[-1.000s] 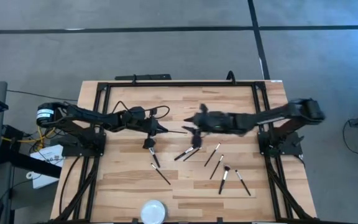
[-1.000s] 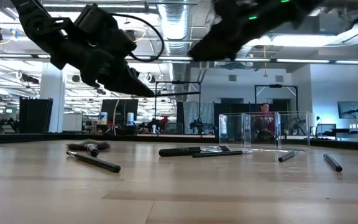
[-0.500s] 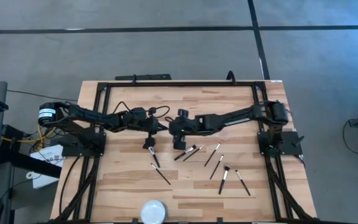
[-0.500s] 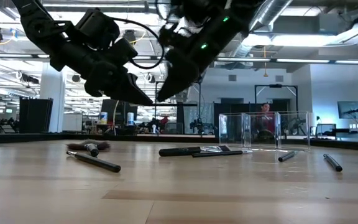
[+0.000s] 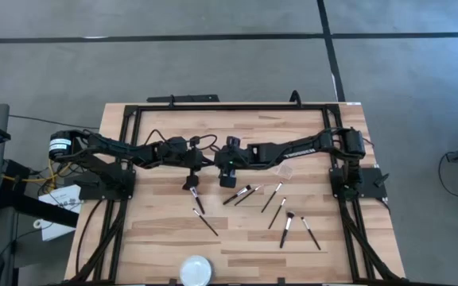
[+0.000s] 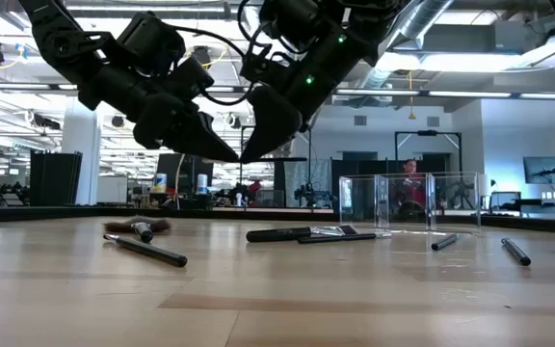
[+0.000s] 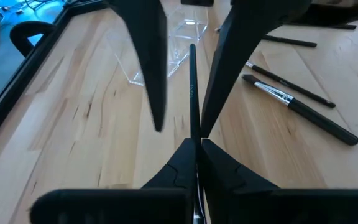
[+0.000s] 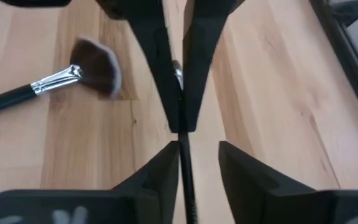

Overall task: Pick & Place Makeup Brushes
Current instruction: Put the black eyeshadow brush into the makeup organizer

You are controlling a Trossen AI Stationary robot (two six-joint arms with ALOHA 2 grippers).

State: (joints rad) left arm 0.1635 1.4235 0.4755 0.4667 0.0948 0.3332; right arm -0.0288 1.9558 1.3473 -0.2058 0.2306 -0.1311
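My left gripper hovers over the middle of the table, shut on a slender dark makeup brush that sticks out past its tips. My right gripper meets it tip to tip and is open. Its fingers stand on either side of the brush's handle; a gap shows on one side. The low view shows both grippers well above the table. Several more brushes lie flat on the wood, among them one with a fluffy head. My left gripper pinches the brush between its two fingertips, close to the silver ferrule. The fingers slant down toward the table's right and lie along the brush. The handle juts forward, lifted clear of the table.
A clear plastic holder stands right of the grippers. A round white dish sits at the near edge. Loose brushes lie below and near both grippers. A black frame borders the table.
My right gripper has swung from right of centre toward the table's left and downward, tipping more steeply, until its fingers stand around the brush's free end. My left gripper has kept the brush still in the air.
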